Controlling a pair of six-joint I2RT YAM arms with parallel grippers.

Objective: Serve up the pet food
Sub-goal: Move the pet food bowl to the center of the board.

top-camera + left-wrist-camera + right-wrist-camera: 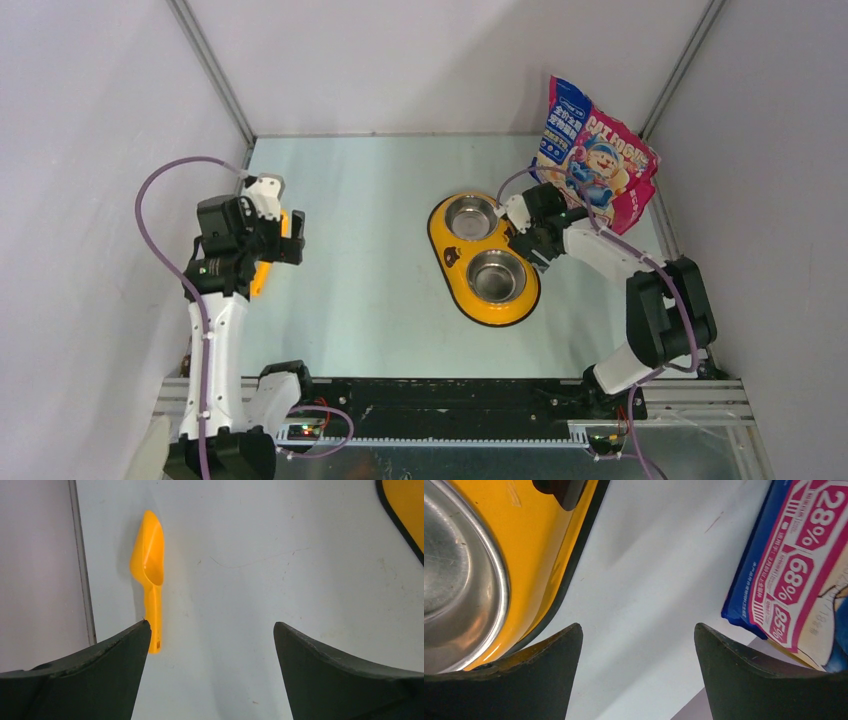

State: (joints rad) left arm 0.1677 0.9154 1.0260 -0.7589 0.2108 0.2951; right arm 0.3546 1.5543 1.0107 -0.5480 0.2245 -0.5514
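The left gripper (211,624) holds its fingers wide near the scoop (150,555); the right gripper (637,626), likewise wide, sits between feeder (539,540) and pouch (794,565).

The 2 arms reach forward, elbows bent. The left gripper (210,630) hangs well left of the feeder (495,313), jaws spread; the right gripper (639,630) hovers at its right edge, jaws spread.

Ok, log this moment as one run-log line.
left claw: open, empty, scoop lying just ahead | right claw: open, empty, between feeder and pouch | bowls: both empty | pouch: propped upright, back right
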